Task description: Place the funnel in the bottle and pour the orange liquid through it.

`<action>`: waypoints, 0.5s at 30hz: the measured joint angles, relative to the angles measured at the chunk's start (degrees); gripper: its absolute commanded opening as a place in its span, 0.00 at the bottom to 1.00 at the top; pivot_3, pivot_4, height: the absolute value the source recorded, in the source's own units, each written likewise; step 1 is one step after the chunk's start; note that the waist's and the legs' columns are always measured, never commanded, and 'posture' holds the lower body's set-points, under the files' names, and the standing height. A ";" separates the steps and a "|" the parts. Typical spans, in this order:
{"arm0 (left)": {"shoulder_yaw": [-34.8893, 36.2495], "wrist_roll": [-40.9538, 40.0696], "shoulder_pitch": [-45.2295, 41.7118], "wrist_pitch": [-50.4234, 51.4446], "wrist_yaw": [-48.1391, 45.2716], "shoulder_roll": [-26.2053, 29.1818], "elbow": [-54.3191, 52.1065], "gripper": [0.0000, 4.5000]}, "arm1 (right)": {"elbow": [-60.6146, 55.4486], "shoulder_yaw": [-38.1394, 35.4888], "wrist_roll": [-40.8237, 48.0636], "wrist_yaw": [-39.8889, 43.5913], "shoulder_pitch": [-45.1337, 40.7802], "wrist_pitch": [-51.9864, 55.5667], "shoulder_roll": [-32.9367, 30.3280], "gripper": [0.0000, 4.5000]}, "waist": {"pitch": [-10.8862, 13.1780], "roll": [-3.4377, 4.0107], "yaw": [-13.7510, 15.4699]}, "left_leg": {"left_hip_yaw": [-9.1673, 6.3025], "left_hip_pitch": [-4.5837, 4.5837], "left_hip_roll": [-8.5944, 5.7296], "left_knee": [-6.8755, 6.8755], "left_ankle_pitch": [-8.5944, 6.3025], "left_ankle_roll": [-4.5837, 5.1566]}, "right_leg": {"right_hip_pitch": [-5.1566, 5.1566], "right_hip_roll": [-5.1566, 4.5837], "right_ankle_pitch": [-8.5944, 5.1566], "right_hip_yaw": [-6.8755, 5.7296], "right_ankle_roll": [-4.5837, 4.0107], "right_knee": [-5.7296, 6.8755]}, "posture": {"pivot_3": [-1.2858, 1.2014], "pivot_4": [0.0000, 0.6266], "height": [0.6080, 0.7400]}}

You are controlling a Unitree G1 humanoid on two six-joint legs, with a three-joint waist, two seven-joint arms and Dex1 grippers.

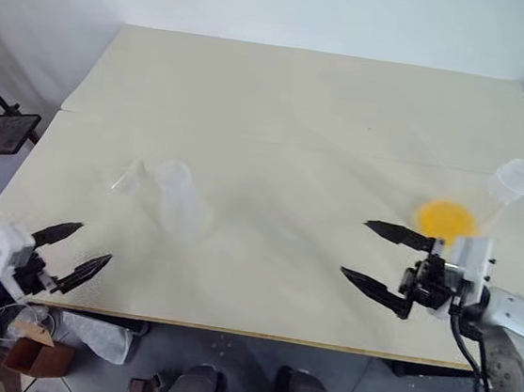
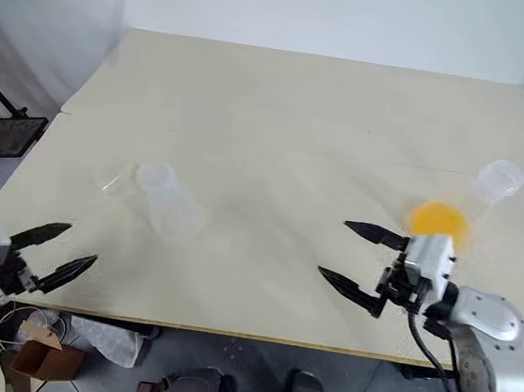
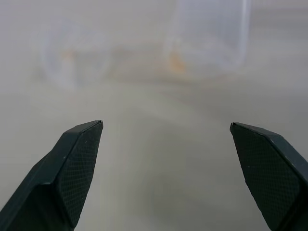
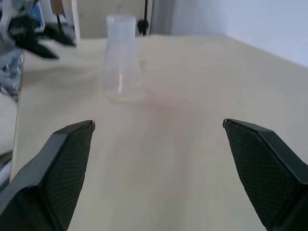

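Both grippers, left (image 1: 73, 250) and right (image 1: 380, 259), are wide open and empty. The funnel (image 1: 127, 180) is almost invisible beside the bottle (image 1: 179, 196), so a grasp may miss it or tip the bottle.

The left end effector (image 3: 166, 159) has its two black fingers (image 3: 72, 178) spread wide, one at each side, with nothing between them. Their inner faces carry a fine cross-hatched texture and their tips taper to blunt points. Between and beyond the fingers lies the pale counter (image 3: 163, 192), bare in the gap. Ahead of the end effector, well apart from the tips, stands the bottle (image 3: 209, 38), a blurred clear shape with a faint orange glint at its lower edge. Beside it, ahead of the other finger, is a fainter clear shape, the funnel (image 3: 67, 62), too blurred to tell how it lies.
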 measured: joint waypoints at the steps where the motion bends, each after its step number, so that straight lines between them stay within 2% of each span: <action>1: 0.45 -0.04 1.21 -0.04 0.05 -0.44 0.00 1.00 | -0.03 0.61 0.00 -0.52 -0.72 0.34 0.50 0.99 | -0.01 -0.03 0.15 | 0.00 0.00 0.00 0.01 0.00 0.00 | 0.00 0.00 0.00 0.00 0.00 -0.01 | 0.52 0.24 1.00; 4: 1.61 -1.12 3.57 0.44 0.20 -1.40 -0.32 1.00 | -0.12 2.04 -0.02 -1.52 -2.12 1.14 1.43 0.99 | -0.02 -0.05 0.44 | -0.01 0.00 0.01 0.01 -0.01 0.00 | 0.00 -0.02 0.00 0.00 0.00 -0.02 | 0.52 0.24 1.00; 7: 1.13 -4.37 2.65 4.50 1.87 -2.34 -6.54 1.00 | 0.05 2.53 -0.19 -1.97 -2.80 1.26 2.06 0.99 | -0.01 -0.07 0.99 | -0.09 -0.02 -0.01 0.07 -0.01 -0.01 | 0.03 -0.12 0.00 0.00 -0.02 -0.08 | 0.52 0.24 1.00; 12: -5.30 -7.47 -7.17 11.09 7.40 -3.34 -15.22 1.00 | 2.06 2.53 -1.17 -2.01 -3.00 1.01 2.25 0.99 | -0.02 -0.09 0.70 | -0.07 -0.02 -0.05 0.09 -0.01 0.00 | 0.00 -0.06 0.01 0.00 -0.02 0.12 | 0.52 0.24 1.00; 15: -8.20 -7.66 -13.06 13.94 9.91 -3.43 -16.01 1.00 | 2.90 2.27 -1.54 -2.01 -2.62 0.93 2.25 0.99 | -0.02 -0.09 0.41 | 0.00 0.00 -0.02 0.07 -0.01 -0.01 | -0.03 0.11 0.01 0.00 -0.02 0.17 | 0.52 0.24 1.00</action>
